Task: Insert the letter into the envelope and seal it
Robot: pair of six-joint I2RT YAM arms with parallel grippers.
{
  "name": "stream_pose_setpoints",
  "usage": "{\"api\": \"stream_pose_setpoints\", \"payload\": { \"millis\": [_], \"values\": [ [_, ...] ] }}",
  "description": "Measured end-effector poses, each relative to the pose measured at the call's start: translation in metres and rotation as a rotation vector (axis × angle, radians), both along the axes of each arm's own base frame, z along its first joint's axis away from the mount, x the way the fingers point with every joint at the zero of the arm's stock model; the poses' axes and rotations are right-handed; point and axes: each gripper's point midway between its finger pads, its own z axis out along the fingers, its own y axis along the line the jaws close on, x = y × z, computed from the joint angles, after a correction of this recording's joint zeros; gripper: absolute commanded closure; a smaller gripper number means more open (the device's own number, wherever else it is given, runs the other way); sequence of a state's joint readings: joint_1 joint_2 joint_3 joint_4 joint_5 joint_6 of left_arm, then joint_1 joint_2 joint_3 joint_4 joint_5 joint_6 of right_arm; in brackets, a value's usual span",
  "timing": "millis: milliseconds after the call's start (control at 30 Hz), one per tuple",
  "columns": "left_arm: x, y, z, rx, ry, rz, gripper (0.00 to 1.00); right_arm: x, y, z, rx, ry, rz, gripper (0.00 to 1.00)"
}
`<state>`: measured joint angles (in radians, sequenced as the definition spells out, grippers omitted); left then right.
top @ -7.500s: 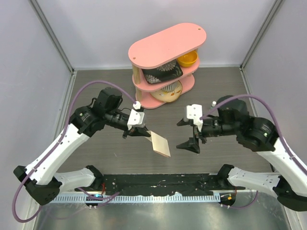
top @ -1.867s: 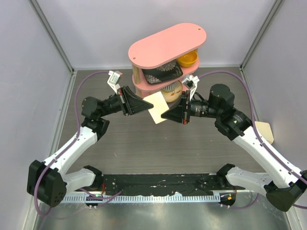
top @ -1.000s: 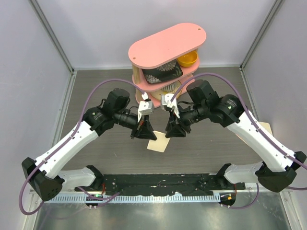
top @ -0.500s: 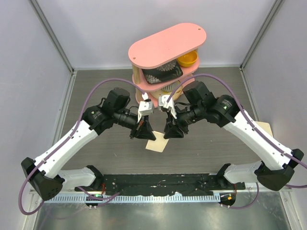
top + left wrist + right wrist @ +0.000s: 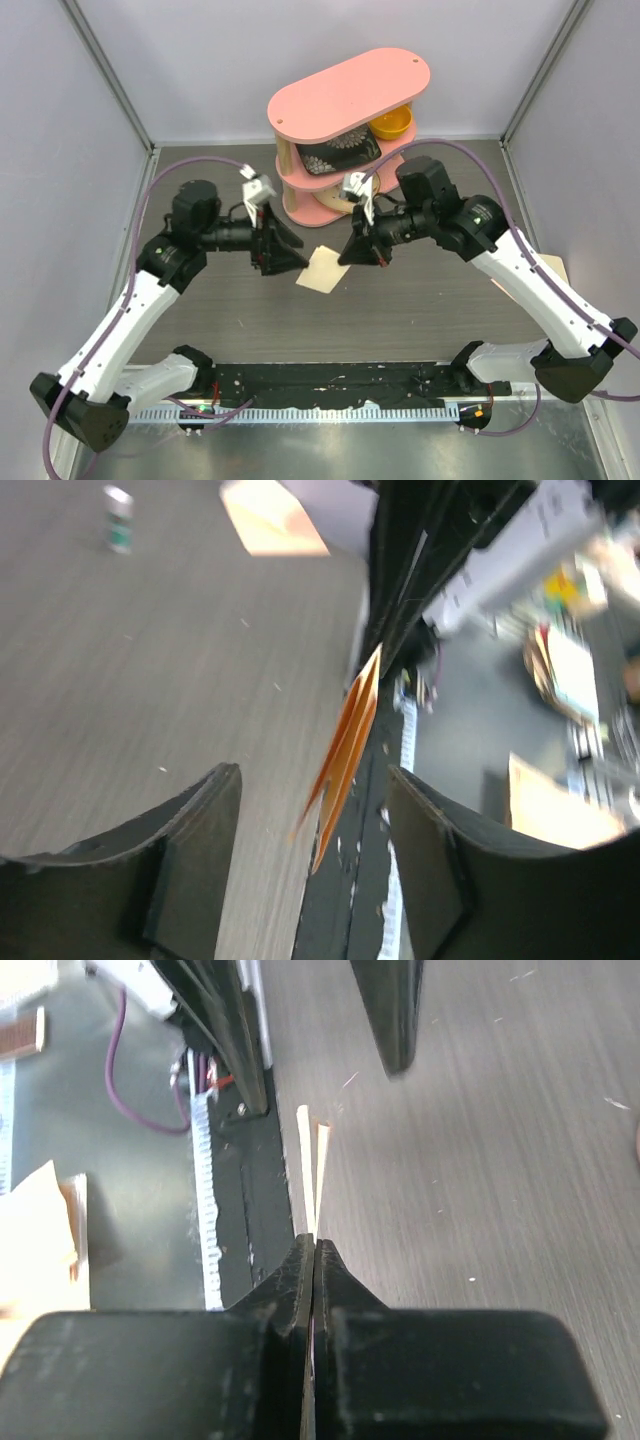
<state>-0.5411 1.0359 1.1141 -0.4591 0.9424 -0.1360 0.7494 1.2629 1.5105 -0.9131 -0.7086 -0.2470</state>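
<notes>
The letter, a pale cream sheet, hangs above the table between the two arms. My right gripper is shut on its right edge. In the right wrist view the letter runs edge-on out of the closed tips as two thin layers. My left gripper stands open just left of the sheet. In the left wrist view the letter's edge hangs between the spread fingers without touching them. The peach-tan envelope, flap open, lies at the table's right side, mostly hidden under the right arm in the top view.
A pink three-tier shelf with bowls stands at the back, close behind both grippers. A small white and green cylinder stands near the envelope. A black strip runs along the near edge between the arm bases.
The left gripper has opened, let go of the letter and shifted slightly toward the back. The right gripper has shut on the letter and carried it slightly away from the near edge.
</notes>
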Motion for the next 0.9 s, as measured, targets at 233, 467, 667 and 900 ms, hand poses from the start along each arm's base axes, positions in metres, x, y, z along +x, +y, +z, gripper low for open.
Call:
{"api": "stream_pose_setpoints", "payload": {
  "millis": [233, 467, 667, 900],
  "values": [
    [0.028, 0.025, 0.034, -0.119, 0.027, 0.220, 0.25, 0.034, -0.016, 0.032, 0.158, 0.035, -0.185, 0.99],
    [0.015, 0.028, 0.041, -0.162, -0.011, 0.206, 0.28, 0.018, -0.014, 0.041, 0.257, 0.089, -0.164, 0.99],
    [0.009, 0.018, 0.034, -0.156, 0.057, 0.087, 0.32, 0.011, -0.011, 0.042, 0.295, 0.124, -0.146, 0.99],
    [0.001, 0.006, 0.029, -0.150, 0.122, 0.003, 0.63, 0.010, -0.009, 0.047, 0.319, 0.121, -0.130, 0.99]
  ]
}}
